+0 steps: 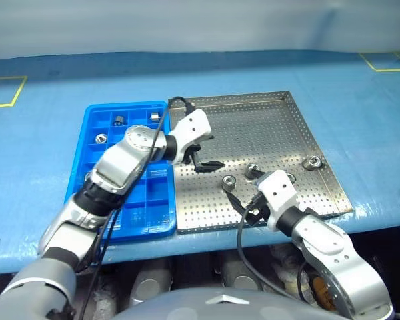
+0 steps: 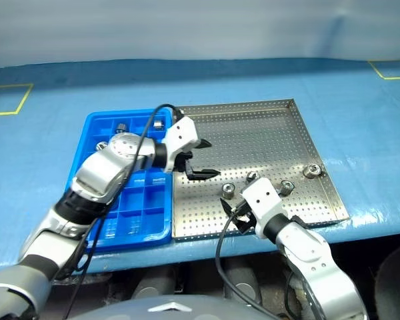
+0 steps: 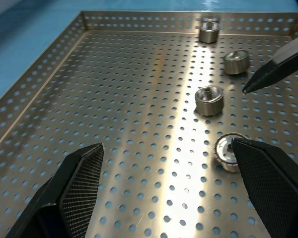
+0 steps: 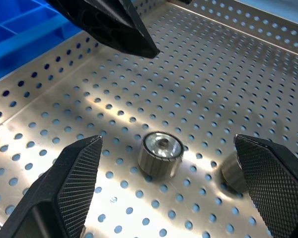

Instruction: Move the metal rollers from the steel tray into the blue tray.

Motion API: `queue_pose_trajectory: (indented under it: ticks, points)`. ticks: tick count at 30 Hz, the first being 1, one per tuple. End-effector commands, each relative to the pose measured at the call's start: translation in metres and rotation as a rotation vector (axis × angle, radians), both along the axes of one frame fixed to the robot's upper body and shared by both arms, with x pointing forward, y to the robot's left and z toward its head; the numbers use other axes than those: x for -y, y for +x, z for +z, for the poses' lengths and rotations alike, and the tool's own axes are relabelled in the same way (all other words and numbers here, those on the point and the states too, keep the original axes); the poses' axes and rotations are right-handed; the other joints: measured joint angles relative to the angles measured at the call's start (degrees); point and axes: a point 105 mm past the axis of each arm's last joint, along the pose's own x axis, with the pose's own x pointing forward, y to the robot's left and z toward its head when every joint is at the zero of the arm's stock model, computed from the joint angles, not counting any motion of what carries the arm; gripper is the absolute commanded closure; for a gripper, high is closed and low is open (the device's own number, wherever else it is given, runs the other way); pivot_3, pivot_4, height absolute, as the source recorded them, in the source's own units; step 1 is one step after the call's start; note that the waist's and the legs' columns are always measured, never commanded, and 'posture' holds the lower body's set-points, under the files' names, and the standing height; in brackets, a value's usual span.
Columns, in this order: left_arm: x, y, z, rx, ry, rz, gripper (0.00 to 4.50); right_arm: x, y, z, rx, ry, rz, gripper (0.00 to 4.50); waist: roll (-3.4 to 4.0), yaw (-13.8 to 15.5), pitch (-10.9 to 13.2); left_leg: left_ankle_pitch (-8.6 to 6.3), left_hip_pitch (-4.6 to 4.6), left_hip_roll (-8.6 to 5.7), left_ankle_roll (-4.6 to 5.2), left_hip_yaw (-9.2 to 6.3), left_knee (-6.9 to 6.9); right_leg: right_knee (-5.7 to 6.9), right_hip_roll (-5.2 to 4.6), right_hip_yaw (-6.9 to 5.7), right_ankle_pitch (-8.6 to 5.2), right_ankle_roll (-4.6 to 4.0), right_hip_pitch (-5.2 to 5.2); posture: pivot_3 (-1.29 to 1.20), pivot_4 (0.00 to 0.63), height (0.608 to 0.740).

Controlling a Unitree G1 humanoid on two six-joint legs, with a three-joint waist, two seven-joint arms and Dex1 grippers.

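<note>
Right wrist view, shiny ribbed metal rollers (image 4: 160, 152) on perforated steel tray (image 4: 248, 74), both grippers wide open, empty

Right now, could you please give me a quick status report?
Left gripper open, empty, over steel tray. Right gripper open, bracketing a roller. Four rollers left; some in blue tray. Nothing blocking.

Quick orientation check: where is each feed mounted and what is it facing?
Head pair: look down on blue tray and steel tray, both arms showing.
Left wrist: along the open left gripper across four metal rollers.
Right wrist: along the open right gripper at a roller.
Shared: the steel tray; each wrist view catches the other gripper's fingertip.
</note>
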Motion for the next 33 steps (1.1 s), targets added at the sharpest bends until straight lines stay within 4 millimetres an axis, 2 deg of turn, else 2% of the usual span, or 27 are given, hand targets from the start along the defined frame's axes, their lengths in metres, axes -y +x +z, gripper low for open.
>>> queue_pose_trajectory:
  ticks: [1,4,13,20,23,29,30,33]
  points:
    - [0.011,0.002,-0.011,-0.027,0.050,-0.060,0.01,0.004,-0.002,0.014,0.065,0.005,-0.050,0.00,0.00,-0.64,0.00,-0.01,0.00,0.01,0.01,0.00,0.01,0.01,0.02,0.01,0.00,0.00,0.00,-0.18,0.150,0.740]
    - [0.016,-0.001,-0.027,-0.062,0.112,-0.114,0.01,0.005,-0.005,0.014,0.064,0.018,-0.091,0.00,0.01,-1.47,-0.01,-0.01,0.01,0.02,0.02,0.03,0.03,0.01,0.07,0.07,0.01,0.07,0.00,-0.22,0.150,0.740]
    - [0.027,-0.006,-0.048,-0.113,0.170,-0.173,0.01,0.005,-0.006,0.015,0.077,0.036,-0.134,0.00,0.02,-2.59,-0.01,-0.03,0.00,0.03,0.10,0.08,0.21,0.03,0.10,0.19,0.08,0.20,0.03,-0.24,0.150,0.740]
    - [0.024,-0.001,-0.070,-0.126,0.238,-0.127,0.01,0.004,-0.003,0.018,0.090,0.040,-0.135,0.00,0.04,-2.62,-0.02,-0.07,-0.02,0.02,0.17,0.08,0.33,0.04,0.11,0.20,0.11,0.25,0.06,-0.24,0.150,0.740]
    - [0.022,0.001,-0.068,-0.133,0.222,-0.113,0.56,0.003,-0.003,0.018,0.092,0.040,-0.133,0.00,0.05,-2.61,-0.04,-0.10,-0.03,0.02,0.23,0.08,0.45,0.03,0.09,0.21,0.14,0.32,0.11,-0.24,0.150,0.740]
    - [0.012,0.008,-0.038,-0.096,0.106,-0.058,2.53,-0.005,0.001,0.019,0.092,0.043,-0.086,0.00,0.06,-2.87,-0.03,-0.15,-0.07,0.03,0.30,0.14,0.68,0.07,0.08,0.25,0.22,0.44,0.12,-0.19,0.150,0.740]
    - [0.009,0.009,-0.033,-0.088,0.089,-0.047,2.71,-0.007,0.002,0.019,0.093,0.043,-0.075,0.00,0.06,-2.88,-0.03,-0.15,-0.08,0.03,0.30,0.14,0.70,0.09,0.08,0.24,0.22,0.44,0.12,-0.19,0.150,0.740]
    - [-0.005,0.014,-0.009,-0.043,0.018,0.013,2.71,-0.013,0.005,0.022,0.099,0.048,-0.035,0.00,0.06,-2.63,-0.03,-0.15,-0.08,0.04,0.30,0.13,0.70,0.12,0.08,0.24,0.22,0.45,0.10,-0.13,0.150,0.740]
